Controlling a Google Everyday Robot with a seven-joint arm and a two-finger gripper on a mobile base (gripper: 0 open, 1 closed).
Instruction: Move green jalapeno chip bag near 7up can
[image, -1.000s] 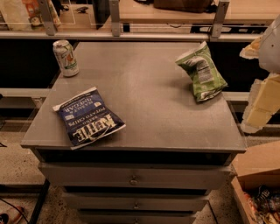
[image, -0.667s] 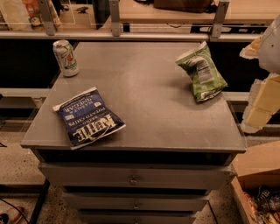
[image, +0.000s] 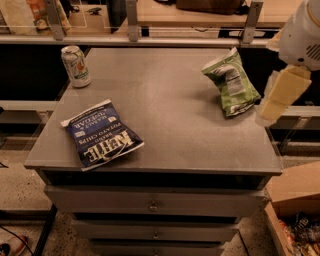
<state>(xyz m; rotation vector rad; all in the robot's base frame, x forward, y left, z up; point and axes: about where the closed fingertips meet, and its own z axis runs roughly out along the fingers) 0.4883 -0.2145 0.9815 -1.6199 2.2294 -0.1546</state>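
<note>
The green jalapeno chip bag (image: 231, 83) lies puffy and crinkled at the table's far right, its white and dark label panel facing up. The 7up can (image: 76, 66) stands upright at the far left corner, a long way from the bag. My gripper (image: 280, 97) is the cream-coloured piece hanging from the white arm at the right edge of the view. It hangs just right of the bag, beside the table's right edge, and does not touch the bag.
A dark-blue Kettle chip bag (image: 102, 134) lies flat at the front left of the grey table (image: 170, 140). Drawers sit below the top. A rail with posts (image: 132, 22) runs behind it. A cardboard box (image: 295, 200) stands on the floor at the right.
My arm and gripper have shifted left and slightly up, closer to the green bag. The bags and the can have not moved.
</note>
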